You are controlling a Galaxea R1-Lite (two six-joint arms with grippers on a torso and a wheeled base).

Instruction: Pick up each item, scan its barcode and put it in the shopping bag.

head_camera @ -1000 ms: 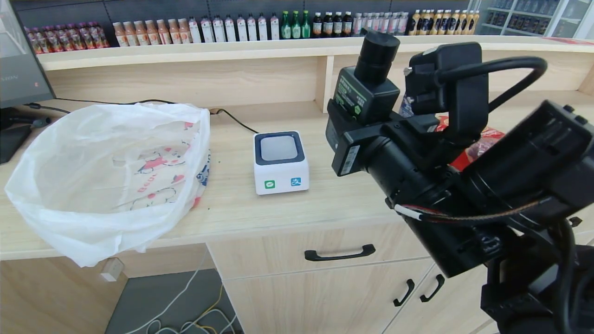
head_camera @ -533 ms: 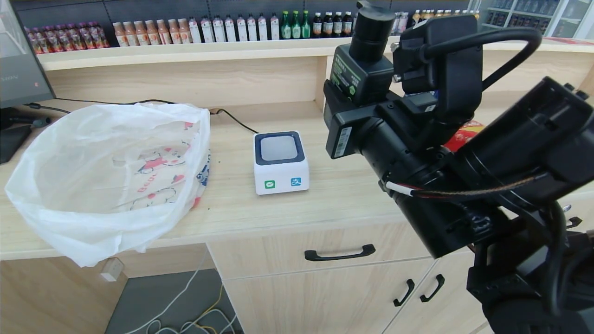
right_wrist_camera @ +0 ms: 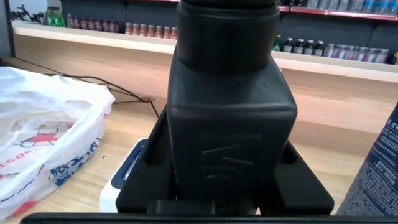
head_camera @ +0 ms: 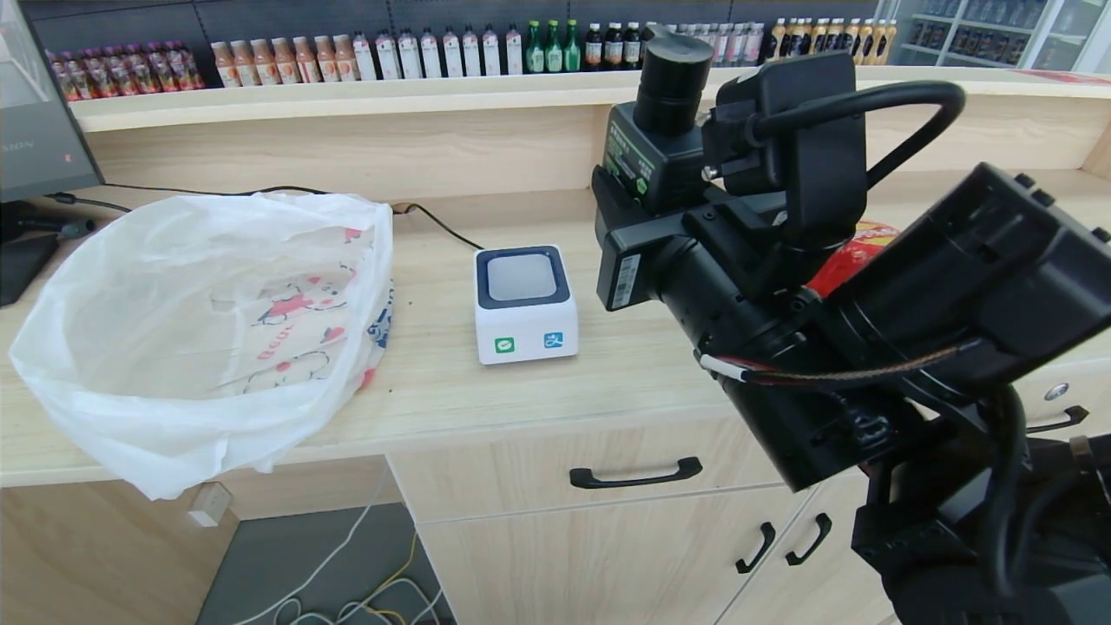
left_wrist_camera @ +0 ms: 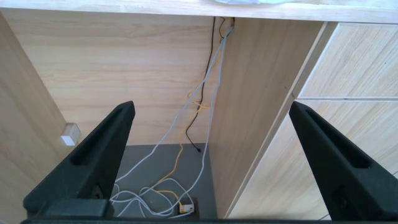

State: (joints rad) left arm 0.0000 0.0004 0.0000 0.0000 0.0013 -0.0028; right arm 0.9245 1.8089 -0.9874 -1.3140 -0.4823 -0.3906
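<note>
The right claw (right_wrist_camera: 224, 196) pinches a black bottle (head_camera: 651, 156) with a black cap. The bottle stands upright in the air, just to the right of the white scanner (head_camera: 525, 299). The scanner sits in the middle of the wooden surface (head_camera: 642, 365). The white shopping bag (head_camera: 200, 330) lies open at the left, well apart from the bottle. A red packet (head_camera: 855, 252) peeks out behind the right arm. The left claw (left_wrist_camera: 211, 106) is spread wide (down low, near the cables (left_wrist_camera: 186, 137) under the surface)
</note>
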